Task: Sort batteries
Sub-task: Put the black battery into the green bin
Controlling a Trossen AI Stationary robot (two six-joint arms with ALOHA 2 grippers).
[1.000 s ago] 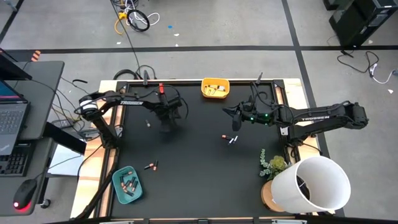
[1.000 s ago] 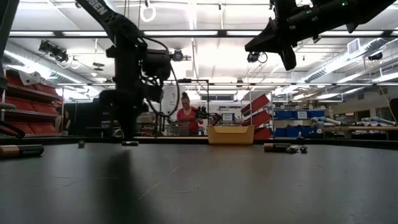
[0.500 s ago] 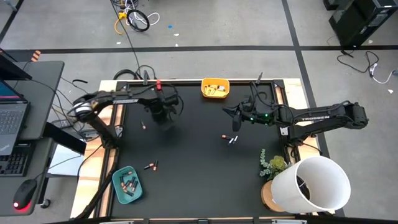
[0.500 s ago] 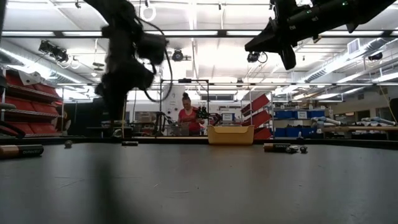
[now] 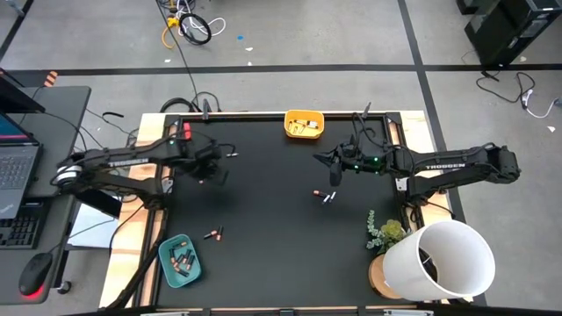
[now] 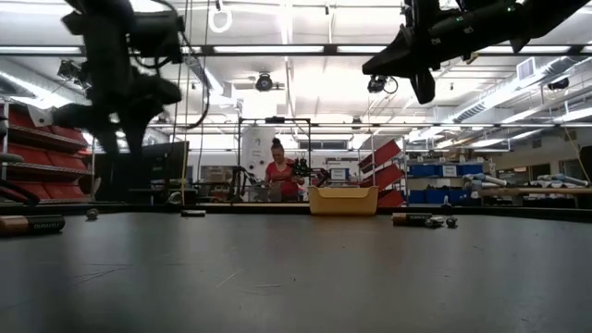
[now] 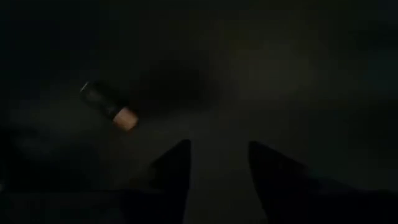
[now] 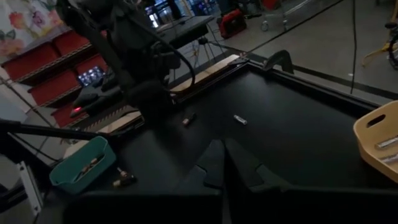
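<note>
- Left gripper (image 7: 214,165): fingers parted, holding nothing; battery (image 7: 109,107) lies just beside; a mistimed closing may nudge it rolling.
- Right gripper (image 5: 334,168): closed, empty, hovering.

Small batteries (image 5: 326,197) scattered flat across the black table (image 5: 272,254).

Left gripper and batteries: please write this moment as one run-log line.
left gripper: open, empty, above copper-and-black battery | right gripper: shut, waiting mid-table | yellow tray, teal tray: batteries inside
</note>
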